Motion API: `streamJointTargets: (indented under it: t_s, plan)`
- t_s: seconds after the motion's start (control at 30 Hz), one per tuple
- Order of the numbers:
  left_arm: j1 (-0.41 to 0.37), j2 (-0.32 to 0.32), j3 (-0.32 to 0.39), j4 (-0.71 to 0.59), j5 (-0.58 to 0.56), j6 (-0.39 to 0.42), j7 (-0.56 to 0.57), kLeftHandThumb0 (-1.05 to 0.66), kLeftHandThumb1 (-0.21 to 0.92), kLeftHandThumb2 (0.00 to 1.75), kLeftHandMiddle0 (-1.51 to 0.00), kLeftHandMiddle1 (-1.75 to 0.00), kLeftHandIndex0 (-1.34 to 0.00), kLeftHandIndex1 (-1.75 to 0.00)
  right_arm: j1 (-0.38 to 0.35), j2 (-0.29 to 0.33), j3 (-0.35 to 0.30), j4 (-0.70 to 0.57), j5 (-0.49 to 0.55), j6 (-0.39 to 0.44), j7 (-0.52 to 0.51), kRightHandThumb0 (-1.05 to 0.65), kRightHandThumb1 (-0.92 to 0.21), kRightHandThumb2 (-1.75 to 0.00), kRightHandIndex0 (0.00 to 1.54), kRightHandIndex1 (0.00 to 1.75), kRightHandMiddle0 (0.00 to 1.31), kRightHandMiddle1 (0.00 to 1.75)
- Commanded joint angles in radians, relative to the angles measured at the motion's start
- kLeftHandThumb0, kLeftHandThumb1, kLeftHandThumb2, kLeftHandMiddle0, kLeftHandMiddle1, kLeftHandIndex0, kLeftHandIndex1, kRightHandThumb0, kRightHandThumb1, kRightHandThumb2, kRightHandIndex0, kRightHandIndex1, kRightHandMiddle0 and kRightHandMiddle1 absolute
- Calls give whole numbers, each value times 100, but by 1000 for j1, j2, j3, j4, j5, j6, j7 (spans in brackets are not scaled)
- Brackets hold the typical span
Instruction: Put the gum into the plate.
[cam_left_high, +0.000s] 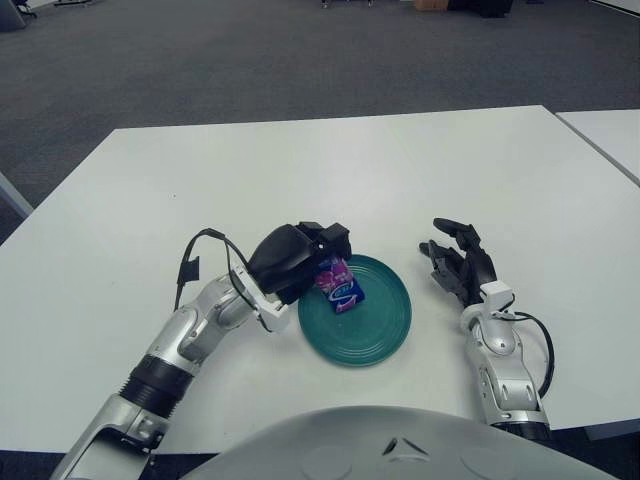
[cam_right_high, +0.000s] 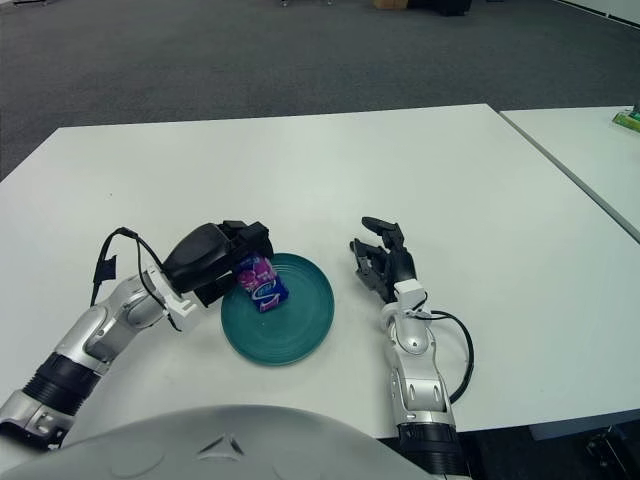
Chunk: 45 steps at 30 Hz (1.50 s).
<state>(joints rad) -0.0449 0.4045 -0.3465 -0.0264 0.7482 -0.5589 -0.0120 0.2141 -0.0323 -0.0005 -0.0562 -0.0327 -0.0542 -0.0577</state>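
Note:
The gum (cam_left_high: 338, 283) is a purple and pink packet with a blue and white label. My left hand (cam_left_high: 300, 260) is shut on its upper end and holds it over the left part of the teal plate (cam_left_high: 375, 325). The packet's lower end hangs low over the plate; I cannot tell whether it touches. In the right eye view the gum (cam_right_high: 262, 281) and the left hand (cam_right_high: 215, 260) show above the plate (cam_right_high: 300, 325) the same way. My right hand (cam_left_high: 458, 262) shows to the right of the plate, fingers spread, holding nothing.
The plate stands on a white table (cam_left_high: 350, 170), near its front edge. A second white table (cam_left_high: 610, 135) adjoins at the right across a narrow gap. Grey carpet lies beyond the far edge.

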Motion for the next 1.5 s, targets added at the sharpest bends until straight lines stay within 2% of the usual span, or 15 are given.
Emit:
streamJointTargets:
  t_s: [0.0, 0.1, 0.17, 0.2, 0.23, 0.3, 0.37, 0.43, 0.53, 0.6, 0.63, 0.73, 0.87, 1.17, 1.47]
  plan:
    - [-2, -22, -9, 11, -51, 45, -44, 0, 8, 157, -78, -168, -59, -175, 12, 7, 5, 18, -10, 42, -2, -48, -92, -55, 60, 65, 10, 97]
    - [-1, -30, -16, 10, -76, 68, -75, 0, 12, 149, -73, -172, -62, -163, 10, 11, 5, 20, -5, 41, -2, -47, -92, -55, 60, 67, 11, 98]
    - [-3, -32, -20, 12, -71, 73, -78, -1, 23, 138, -65, -173, -55, -163, 9, 11, 5, 22, -4, 40, -1, -47, -92, -54, 60, 67, 10, 98]
    - [-4, -32, -21, 14, -65, 74, -76, -1, 35, 124, -58, -169, -47, -165, 8, 12, 5, 23, -3, 39, -1, -48, -92, -54, 60, 67, 10, 98]
    - [-4, -32, -24, 15, -52, 74, -69, -1, 51, 101, -50, -162, -38, -168, 7, 12, 5, 24, -3, 38, -1, -48, -92, -54, 60, 67, 10, 98]
    - [-6, -31, -28, 18, -28, 75, -53, -18, 71, 76, -41, -140, -30, -170, 6, 13, 5, 25, -3, 37, 0, -48, -92, -55, 60, 68, 10, 98]
    - [-8, -30, -31, 20, -5, 76, -37, -49, 84, 57, -36, -114, -19, -147, 6, 14, 6, 25, -2, 37, 0, -48, -92, -54, 59, 68, 10, 98]
    - [-9, -31, -33, 22, 15, 81, -25, -64, 88, 49, -35, -95, -14, -136, 5, 15, 6, 24, 0, 39, 0, -47, -92, -54, 59, 68, 10, 98]
    - [-7, -36, -36, 18, 33, 98, -23, -85, 91, 33, -25, -61, -4, -117, 4, 18, 6, 23, 1, 40, 0, -45, -92, -55, 58, 68, 10, 98]
    - [-6, -37, -38, 12, 34, 108, -31, -97, 91, 24, -19, -39, -2, -82, 2, 20, 6, 24, 1, 40, -1, -44, -92, -55, 58, 69, 10, 98]
    - [-3, -32, -36, -9, 26, 121, -57, -98, 92, 23, -18, -36, -1, -77, 1, 20, 6, 24, 1, 40, -1, -44, -92, -56, 59, 69, 11, 98]
    - [2, -21, -33, -52, 2, 150, -118, -103, 92, 22, -7, -14, 0, -35, -1, 22, 6, 25, 0, 40, -2, -43, -92, -56, 59, 70, 10, 98]
    - [6, -20, -30, -70, -33, 180, -167, -104, 92, 26, -2, -3, 0, -10, -4, 22, 7, 26, -2, 41, -3, -43, -91, -57, 60, 71, 10, 98]
    - [14, -21, -19, -85, -69, 232, -198, -105, 92, 38, 0, 0, 0, 0, -15, 19, 11, 30, -9, 53, -4, -47, -92, -58, 58, 71, 9, 98]
    - [25, -9, 0, -114, -97, 263, -216, -105, 92, 37, 0, 0, 0, 0, -20, 16, 10, 28, -7, 61, -1, -48, -92, -56, 57, 69, 10, 98]
